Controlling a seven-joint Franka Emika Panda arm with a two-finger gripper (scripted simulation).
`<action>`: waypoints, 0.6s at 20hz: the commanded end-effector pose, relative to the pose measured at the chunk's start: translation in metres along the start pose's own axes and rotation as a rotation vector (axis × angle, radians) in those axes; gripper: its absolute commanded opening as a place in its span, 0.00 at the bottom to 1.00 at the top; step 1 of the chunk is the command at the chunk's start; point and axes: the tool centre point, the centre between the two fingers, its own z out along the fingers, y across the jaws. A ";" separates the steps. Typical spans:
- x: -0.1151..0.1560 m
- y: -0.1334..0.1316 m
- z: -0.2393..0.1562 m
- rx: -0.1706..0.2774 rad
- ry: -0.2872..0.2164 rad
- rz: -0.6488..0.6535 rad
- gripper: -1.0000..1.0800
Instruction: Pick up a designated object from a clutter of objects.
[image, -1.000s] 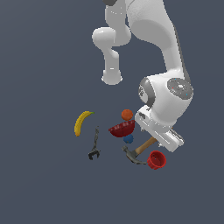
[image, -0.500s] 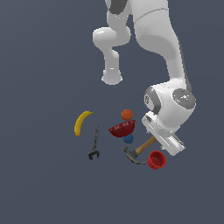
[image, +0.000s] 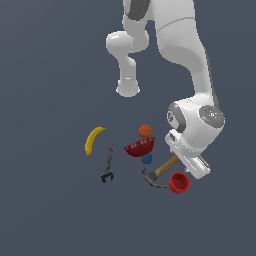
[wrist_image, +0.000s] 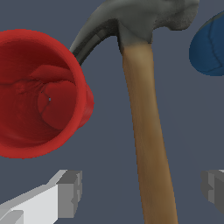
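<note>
The gripper (wrist_image: 140, 188) hangs wide open straddling the hammer (wrist_image: 144, 131) handle, probably lined up for a clean grab. The hammer lies right beside the red cup (wrist_image: 39, 94).

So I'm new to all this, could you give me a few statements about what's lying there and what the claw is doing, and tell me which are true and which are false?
1. The gripper is open, its fingers either side of the hammer handle. True.
2. The hammer is already lifted off the ground. False: it lies flat, not yet clamped.
3. The red cup lies next to the hammer's head. True.
4. The banana sits inside the dark red bowl. False: it lies apart, toward the exterior view's left.
5. The thin grey tool lies between the banana and the bowl. True.
</note>
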 end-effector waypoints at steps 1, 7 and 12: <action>0.000 0.000 0.000 0.000 0.000 0.000 0.96; 0.000 0.000 0.012 0.000 0.000 0.001 0.96; -0.001 0.001 0.038 0.000 0.000 0.002 0.96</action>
